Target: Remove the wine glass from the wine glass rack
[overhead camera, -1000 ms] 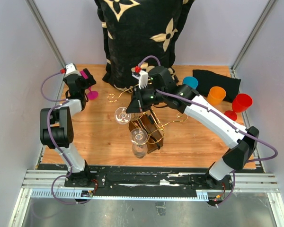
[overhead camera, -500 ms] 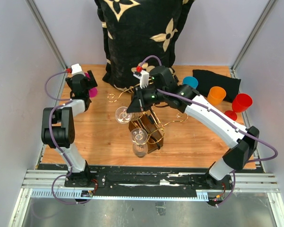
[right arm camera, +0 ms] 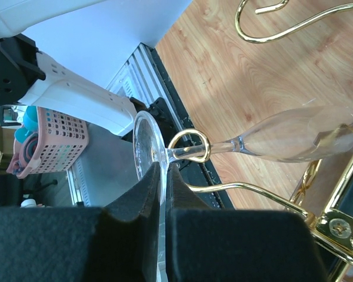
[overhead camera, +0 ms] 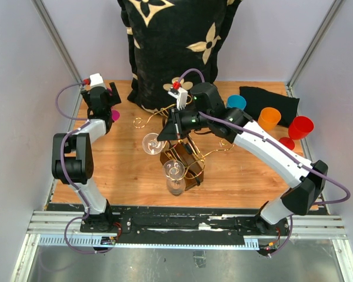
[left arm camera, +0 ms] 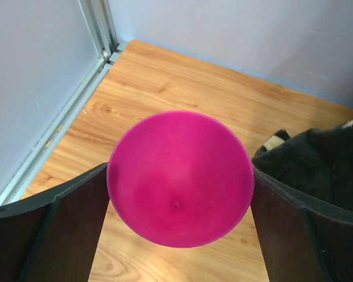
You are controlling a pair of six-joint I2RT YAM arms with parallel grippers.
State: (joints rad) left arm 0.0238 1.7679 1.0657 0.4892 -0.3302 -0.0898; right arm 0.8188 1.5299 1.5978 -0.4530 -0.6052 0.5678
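Your right tool [right arm camera: 163, 174] is pinched shut on the foot of the wine glass [right arm camera: 294, 136], which hangs from the wine glass rack [overhead camera: 187, 167] at mid-table [overhead camera: 241, 176], on the side facing the left edge. The stem runs sideways from the fingers through a gold scroll loop [right arm camera: 189, 146], with the bowl beyond it, so you probably have to draw it out along that arm. Your left tool [left arm camera: 179, 197], spread wide about a pink cup [left arm camera: 179, 170], sits well apart at the far left corner.

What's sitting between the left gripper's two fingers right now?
A pink cup fills the gap between the left gripper's open fingers, its rim reaching close to both. That shows in the left wrist view.
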